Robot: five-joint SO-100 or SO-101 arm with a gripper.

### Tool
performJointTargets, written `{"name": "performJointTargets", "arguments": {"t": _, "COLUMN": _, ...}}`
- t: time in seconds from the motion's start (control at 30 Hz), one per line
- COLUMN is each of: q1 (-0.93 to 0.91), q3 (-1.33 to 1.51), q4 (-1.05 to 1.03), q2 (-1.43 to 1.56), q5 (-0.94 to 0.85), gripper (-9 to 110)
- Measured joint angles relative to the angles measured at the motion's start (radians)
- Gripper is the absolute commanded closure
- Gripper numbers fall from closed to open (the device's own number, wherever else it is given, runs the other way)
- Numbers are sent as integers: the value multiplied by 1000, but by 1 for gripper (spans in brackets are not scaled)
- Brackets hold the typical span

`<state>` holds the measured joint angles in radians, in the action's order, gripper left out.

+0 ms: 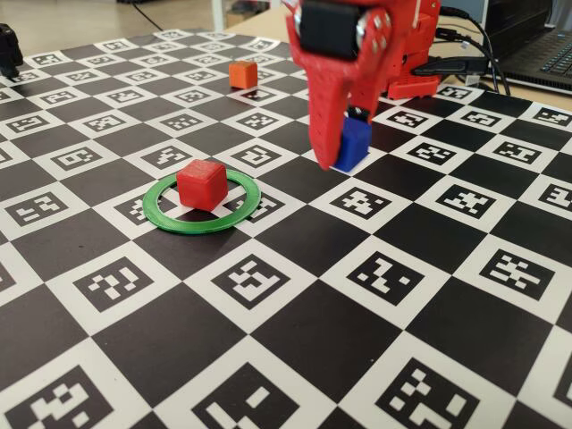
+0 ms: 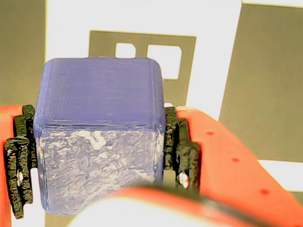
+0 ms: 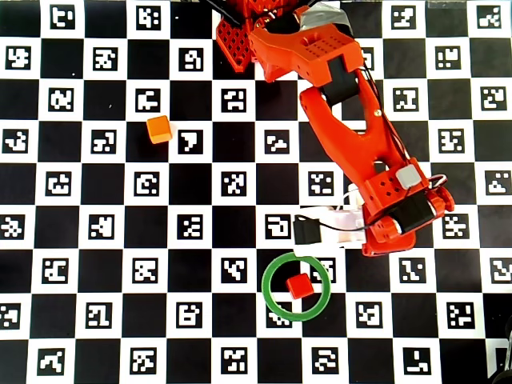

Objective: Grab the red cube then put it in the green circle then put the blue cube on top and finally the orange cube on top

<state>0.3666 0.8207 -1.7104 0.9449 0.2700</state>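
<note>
The red cube (image 1: 200, 185) (image 3: 300, 286) sits inside the green circle (image 1: 179, 219) (image 3: 272, 300), a flat ring on the checkered board. My red gripper (image 1: 344, 150) (image 2: 100, 146) is shut on the blue cube (image 1: 355, 143) (image 2: 99, 137), to the right of and behind the ring in the fixed view. Black finger pads (image 2: 21, 156) press both of its sides. Its lower edge is at the board; I cannot tell whether it is lifted. The arm hides it in the overhead view. The orange cube (image 1: 242, 74) (image 3: 159, 129) stands alone farther back, to the left.
The arm's base (image 3: 240, 32) stands at the board's far edge. A laptop (image 1: 545, 54) and black cables (image 1: 465, 63) lie behind it at the right of the fixed view. A dark object (image 1: 9, 49) sits at the far left edge.
</note>
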Motion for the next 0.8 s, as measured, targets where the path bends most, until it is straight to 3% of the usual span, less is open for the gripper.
{"name": "performJointTargets", "arguments": {"t": 0.43, "q1": -193, "q3": 86, "q4": 0, "q2": 126, "q5": -170, "gripper": 97}}
{"name": "performJointTargets", "arguments": {"t": 0.8, "q1": -247, "q3": 86, "q4": 26, "q2": 130, "q5": -218, "gripper": 97}}
